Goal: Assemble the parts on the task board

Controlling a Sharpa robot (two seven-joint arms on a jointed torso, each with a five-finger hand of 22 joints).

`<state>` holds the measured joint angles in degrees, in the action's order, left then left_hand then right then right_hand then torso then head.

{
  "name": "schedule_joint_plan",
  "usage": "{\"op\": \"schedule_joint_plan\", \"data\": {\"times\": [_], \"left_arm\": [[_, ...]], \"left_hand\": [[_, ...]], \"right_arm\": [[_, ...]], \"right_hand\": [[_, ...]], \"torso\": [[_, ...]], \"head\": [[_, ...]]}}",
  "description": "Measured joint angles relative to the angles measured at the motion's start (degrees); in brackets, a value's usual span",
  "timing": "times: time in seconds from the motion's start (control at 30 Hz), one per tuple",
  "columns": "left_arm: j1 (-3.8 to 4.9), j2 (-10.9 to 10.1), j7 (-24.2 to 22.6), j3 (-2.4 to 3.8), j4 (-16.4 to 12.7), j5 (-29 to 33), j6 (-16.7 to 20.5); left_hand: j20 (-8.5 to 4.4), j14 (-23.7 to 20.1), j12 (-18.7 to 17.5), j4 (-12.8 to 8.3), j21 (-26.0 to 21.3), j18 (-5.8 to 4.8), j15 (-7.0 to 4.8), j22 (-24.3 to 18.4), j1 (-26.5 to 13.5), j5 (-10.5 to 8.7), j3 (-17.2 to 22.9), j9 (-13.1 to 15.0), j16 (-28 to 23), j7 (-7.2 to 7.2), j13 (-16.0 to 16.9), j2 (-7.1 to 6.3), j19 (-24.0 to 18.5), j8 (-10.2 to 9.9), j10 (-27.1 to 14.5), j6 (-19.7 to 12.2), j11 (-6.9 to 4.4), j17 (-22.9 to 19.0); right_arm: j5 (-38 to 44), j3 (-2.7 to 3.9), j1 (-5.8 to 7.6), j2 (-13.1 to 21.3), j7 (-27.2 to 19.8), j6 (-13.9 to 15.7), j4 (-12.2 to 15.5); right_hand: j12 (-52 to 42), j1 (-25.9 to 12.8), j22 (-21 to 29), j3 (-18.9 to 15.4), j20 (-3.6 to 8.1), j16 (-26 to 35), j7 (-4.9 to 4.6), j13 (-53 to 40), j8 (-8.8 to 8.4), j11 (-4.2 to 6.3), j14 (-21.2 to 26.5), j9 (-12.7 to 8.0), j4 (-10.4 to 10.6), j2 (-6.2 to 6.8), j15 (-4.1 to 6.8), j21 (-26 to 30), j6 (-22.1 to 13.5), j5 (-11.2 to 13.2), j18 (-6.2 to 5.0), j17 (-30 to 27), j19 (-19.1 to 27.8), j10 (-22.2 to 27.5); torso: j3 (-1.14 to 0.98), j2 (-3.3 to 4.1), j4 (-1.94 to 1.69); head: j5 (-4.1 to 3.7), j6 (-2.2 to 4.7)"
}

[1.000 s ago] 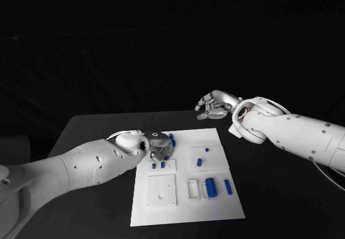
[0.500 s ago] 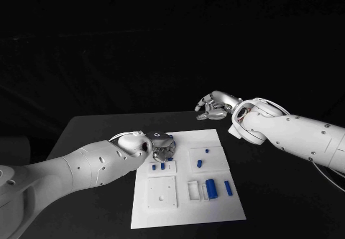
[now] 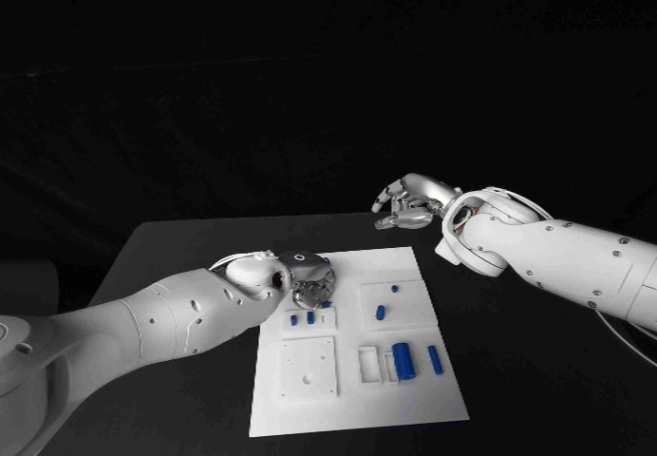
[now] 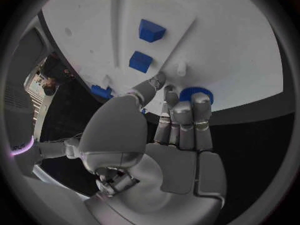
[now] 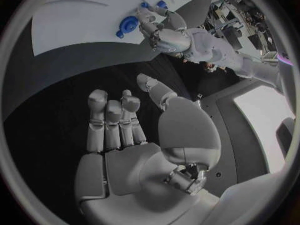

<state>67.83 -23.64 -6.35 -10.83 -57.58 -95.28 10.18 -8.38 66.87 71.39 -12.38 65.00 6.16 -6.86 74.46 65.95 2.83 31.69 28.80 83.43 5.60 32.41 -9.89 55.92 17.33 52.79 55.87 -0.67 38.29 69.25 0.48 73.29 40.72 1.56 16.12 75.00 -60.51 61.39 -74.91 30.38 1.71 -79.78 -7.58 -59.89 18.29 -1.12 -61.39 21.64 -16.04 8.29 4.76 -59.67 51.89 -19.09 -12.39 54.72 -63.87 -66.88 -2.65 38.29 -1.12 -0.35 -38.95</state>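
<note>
The white task board lies in the middle of the black table. My left hand hovers low over its far left corner. Its fingers are curled and together, and the fingertips touch a blue ring-shaped part lying on the board. The thumb stands apart beside them. Two blue square pegs stand in a raised plate just past the fingers. The ring and my left hand also show in the right wrist view. My right hand hangs raised behind the board, loosely curled and empty.
On the board sit two small blue pegs, two short blue pieces, a thick blue cylinder, a thinner blue rod, a white square block and a white frame. Bare black table surrounds the board.
My left hand has shifted slightly nearer along the board's far left corner and now covers the blue piece that showed beside its fingers. The right arm has stayed put.
</note>
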Motion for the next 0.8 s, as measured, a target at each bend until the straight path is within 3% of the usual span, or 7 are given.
{"op": "schedule_joint_plan", "data": {"times": [0.13, 0.4, 0.8], "left_arm": [[0.0, 0.2, 0.2, 0.0, -0.1, 0.5, 0.4], [-0.03, 1.0, 0.8, 0.0, 0.0, 1.5, 1.9], [-0.07, 1.9, 2.5, 0.0, -0.5, 3.6, 3.0]], "left_hand": [[0.0, 0.2, 0.0, 0.4, 0.0, 0.0, -0.2, 0.0, -0.5, 0.0, -0.4, 0.2, 0.0, -0.1, 0.0, 0.27, 0.0, 0.4, 0.0, 0.5, -0.05, 0.0], [-0.02, 0.2, 0.0, 1.1, 0.0, -0.02, -0.2, -0.2, -1.7, 0.0, -1.1, 0.2, 0.0, -0.05, -0.2, -0.88, 0.4, 0.4, 0.2, 0.3, -0.25, 0.1], [-0.12, 0.6, 0.0, 3.8, 0.0, -0.17, -0.6, -0.5, -3.7, -0.01, -1.5, 0.6, 0.0, -0.54, -0.6, -2.52, 0.5, 1.2, 0.5, 0.7, -0.48, 0.1]], "right_arm": [[0.0, 0.0, 0.0, 0.0, 0.1, 0.2, 0.0], [0.0, 0.0, 0.0, 0.0, 0.3, 0.4, 0.0], [0.0, -0.03, 0.0, -0.2, 0.8, 0.7, -0.1]], "right_hand": [[0.0, -0.5, 0.0, 0.0, -0.01, 0.0, 0.0, 0.0, 0.0, 0.01, 0.0, 0.0, 0.0, 0.01, 0.0, 0.0, 0.0, 0.0, 0.01, 0.1, 0.0, 0.0], [-0.2, -0.6, 0.0, 0.2, -0.09, 0.0, 0.0, 0.0, 0.0, 0.09, -0.2, 0.1, 0.2, 0.12, 0.14, 0.0, 0.0, -0.2, 0.0, 0.1, -0.1, -0.1], [-0.2, -0.9, 0.0, 0.2, 0.03, -0.1, 0.0, 0.0, 0.0, 0.1, -0.2, 0.0, 0.2, 0.0, 0.13, 0.0, 0.0, -0.2, 0.01, 0.2, -0.2, -0.1]], "torso": [[0.0, 0.0, 0.0], [-0.02, 0.0, 0.02], [-0.05, 0.03, 0.05]], "head": [[0.06, 0.08], [0.13, 0.36], [0.21, 0.53]]}}
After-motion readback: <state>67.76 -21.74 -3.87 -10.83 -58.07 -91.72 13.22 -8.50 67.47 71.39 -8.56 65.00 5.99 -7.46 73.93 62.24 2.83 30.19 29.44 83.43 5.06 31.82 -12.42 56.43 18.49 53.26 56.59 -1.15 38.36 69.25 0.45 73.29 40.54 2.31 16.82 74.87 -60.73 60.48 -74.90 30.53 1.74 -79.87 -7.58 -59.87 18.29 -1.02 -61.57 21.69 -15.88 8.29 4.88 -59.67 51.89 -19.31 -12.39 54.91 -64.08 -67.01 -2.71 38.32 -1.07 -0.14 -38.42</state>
